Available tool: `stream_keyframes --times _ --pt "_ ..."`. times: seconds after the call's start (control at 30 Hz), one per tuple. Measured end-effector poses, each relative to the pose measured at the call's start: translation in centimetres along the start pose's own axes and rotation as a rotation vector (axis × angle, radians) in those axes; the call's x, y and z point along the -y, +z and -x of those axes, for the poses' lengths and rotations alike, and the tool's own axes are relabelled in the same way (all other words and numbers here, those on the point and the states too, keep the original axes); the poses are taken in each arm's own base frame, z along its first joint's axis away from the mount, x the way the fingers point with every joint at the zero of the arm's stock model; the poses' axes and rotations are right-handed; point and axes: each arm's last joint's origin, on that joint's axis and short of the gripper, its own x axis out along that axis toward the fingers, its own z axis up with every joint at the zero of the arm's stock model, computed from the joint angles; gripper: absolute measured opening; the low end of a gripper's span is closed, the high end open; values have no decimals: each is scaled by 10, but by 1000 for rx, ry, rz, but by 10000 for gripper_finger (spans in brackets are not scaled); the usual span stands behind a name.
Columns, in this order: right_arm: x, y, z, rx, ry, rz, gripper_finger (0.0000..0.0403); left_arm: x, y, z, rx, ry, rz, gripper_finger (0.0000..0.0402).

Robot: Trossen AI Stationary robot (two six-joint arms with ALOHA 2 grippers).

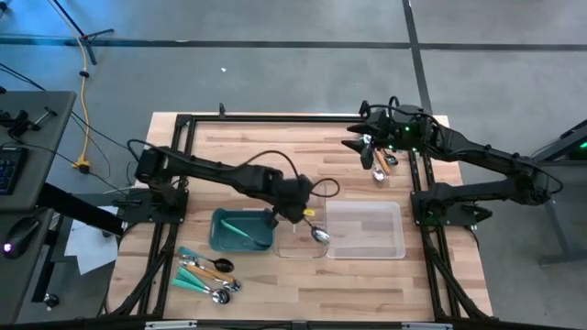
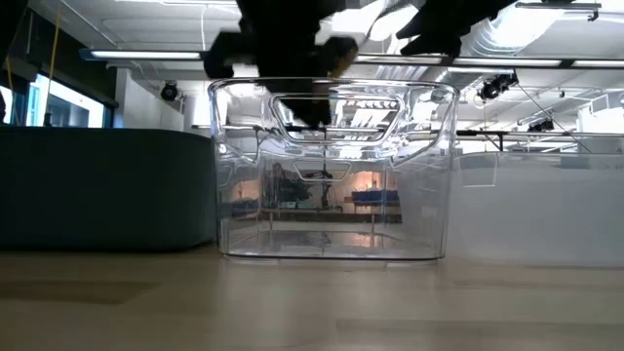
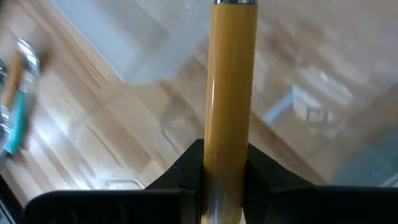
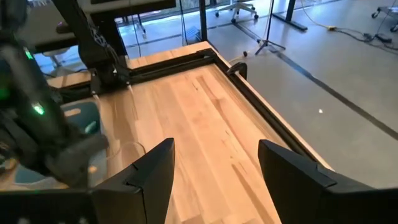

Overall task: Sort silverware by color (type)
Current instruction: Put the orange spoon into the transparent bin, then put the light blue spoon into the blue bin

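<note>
While the left gripper (image 1: 303, 213) hangs over the small clear tray (image 1: 300, 246) at the table's middle, its fingers (image 3: 186, 174) pinch an orange-handled spoon (image 3: 232, 93) near the handle's end, apparently to drop it with its own colour. Seen from above, the spoon's silver bowl (image 1: 320, 235) lies over that tray, with the handle running back up toward the gripper, so its long axis slants away from the wrist and down. Just beside the tray sits the teal bin (image 1: 240, 231), holding a teal-handled utensil (image 1: 240, 230). More unsorted silverware (image 1: 209, 273) lies in a loose pile near the table's front left corner, and a few pieces (image 1: 381, 167) rest toward the back right. Above those, the right gripper (image 1: 365, 147) waits with its fingers partly open and empty. A larger clear tray (image 1: 367, 229) stands to the right of the small one.
</note>
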Motion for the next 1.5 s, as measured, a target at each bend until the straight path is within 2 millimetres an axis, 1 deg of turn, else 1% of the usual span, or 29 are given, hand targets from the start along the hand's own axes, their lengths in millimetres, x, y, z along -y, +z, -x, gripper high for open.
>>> stream_keyframes --times 0.23,0.37,0.5,0.7,0.83,1.0,1.13,1.23,1.3,1.4,1.5 --pt "0 -2 0 -19 -2 -67 216 7 -7 -22 -130 -56 -126 48" --pt "1 -2 0 -20 -15 -80 216 9 -9 -31 -169 -65 -146 48" --pt "2 -2 0 -14 -73 -119 216 11 -9 -41 -183 -83 -149 49" --pt "3 -2 0 -11 -99 -120 216 13 -10 -52 -200 -99 -130 86" --pt "3 -2 0 -11 -99 -102 216 13 -9 -54 -202 -95 -127 100" --pt "3 -2 0 -12 -100 -87 216 11 -8 -54 -199 -59 -125 103" --pt "3 -2 0 -13 -102 -68 216 10 -9 -54 -261 -5 -122 104" --pt "3 -2 0 -13 -102 -67 216 9 -9 -47 -296 3 -109 105" --pt "3 -2 0 -13 -101 -64 216 2 -7 -34 -259 5 -40 105" --pt "3 -2 0 -15 -101 -39 216 -14 -10 -7 -128 -32 131 100" --pt "3 -2 0 -19 -102 -30 216 -31 -20 26 55 -61 339 83"
